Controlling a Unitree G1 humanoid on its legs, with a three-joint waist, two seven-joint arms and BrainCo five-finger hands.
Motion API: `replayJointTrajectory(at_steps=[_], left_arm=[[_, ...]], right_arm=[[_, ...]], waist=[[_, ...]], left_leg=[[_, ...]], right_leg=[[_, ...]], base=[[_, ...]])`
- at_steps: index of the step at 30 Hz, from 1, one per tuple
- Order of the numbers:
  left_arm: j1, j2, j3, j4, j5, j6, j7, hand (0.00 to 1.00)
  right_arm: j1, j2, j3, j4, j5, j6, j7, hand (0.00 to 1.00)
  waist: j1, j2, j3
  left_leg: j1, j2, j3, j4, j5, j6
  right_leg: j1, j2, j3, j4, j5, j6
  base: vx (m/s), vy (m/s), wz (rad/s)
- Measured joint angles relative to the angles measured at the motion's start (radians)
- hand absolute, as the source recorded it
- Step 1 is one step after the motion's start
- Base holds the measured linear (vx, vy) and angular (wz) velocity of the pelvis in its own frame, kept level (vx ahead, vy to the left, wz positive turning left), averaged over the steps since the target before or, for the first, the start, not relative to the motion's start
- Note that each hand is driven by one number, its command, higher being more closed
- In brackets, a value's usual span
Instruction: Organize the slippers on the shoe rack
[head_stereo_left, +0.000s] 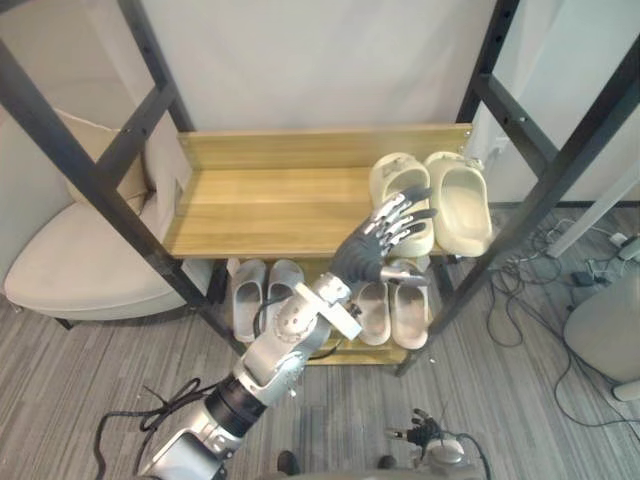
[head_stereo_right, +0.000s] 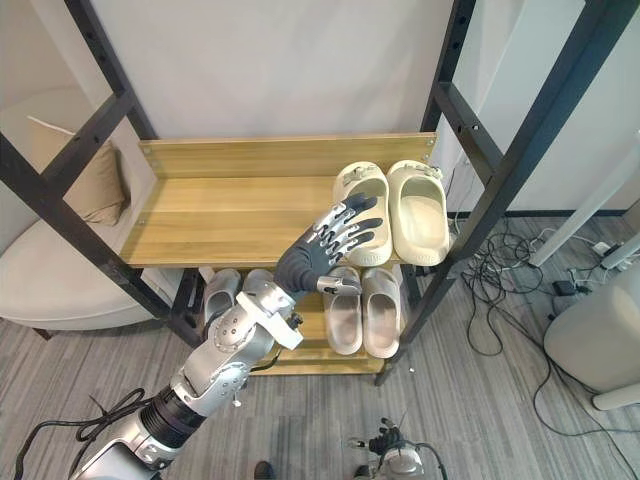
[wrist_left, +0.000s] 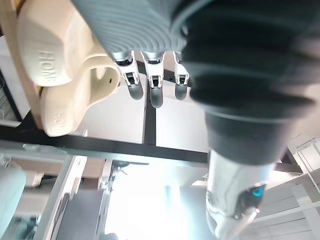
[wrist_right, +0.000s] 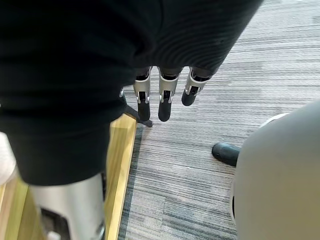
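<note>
A pair of cream slippers (head_stereo_left: 458, 200) stands side by side at the right end of the rack's wooden upper shelf (head_stereo_left: 260, 205), toes toward the wall. My left hand (head_stereo_left: 375, 252) is raised in front of the shelf's front edge, open, its straight fingers (head_stereo_right: 350, 222) overlapping the heel of the left cream slipper (head_stereo_right: 365, 190); whether they touch it I cannot tell. In the left wrist view the two slippers (wrist_left: 47, 55) lie beside the fingers (wrist_left: 150, 87). My right hand (head_stereo_left: 425, 432) hangs low over the floor, open, with its fingers (wrist_right: 160, 97) straight and nothing in them.
The lower shelf holds a pale grey pair (head_stereo_left: 265, 295) on the left and a beige pair (head_stereo_left: 393, 312) on the right. Black metal frame bars (head_stereo_left: 545, 190) flank the rack. A cream armchair (head_stereo_left: 70, 265) stands left; cables (head_stereo_left: 560, 270) and a grey rounded object (head_stereo_left: 610, 330) lie right.
</note>
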Motion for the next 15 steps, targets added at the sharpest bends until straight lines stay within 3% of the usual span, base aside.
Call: replayJointTrajectory(at_steps=[8,15], left_arm=[[0.009,-0.044,0.080,0.144,0.117,-0.005,0.088,0.00],[0.005,-0.064,0.179,0.232,0.138,-0.005,0.155,0.00]], right_arm=[[0.009,0.002,-0.004,-0.006,0.007,-0.001,-0.003,0.00],[0.028,0.016,-0.007,-0.038,0.007,-0.001,-0.010,0.00]], waist=[[0.002,-0.006,0.000],[-0.001,-0.022,-0.002]], left_leg=[[0.001,0.002,0.002,0.000,0.000,0.000],[0.004,0.006,0.014,0.000,-0.001,-0.001]], right_leg=[[0.006,0.001,-0.005,-0.004,0.003,0.005],[0.018,0.006,-0.001,-0.014,0.003,0.005]], base=[[-0.02,-0.003,0.01],[0.00,-0.005,-0.01]])
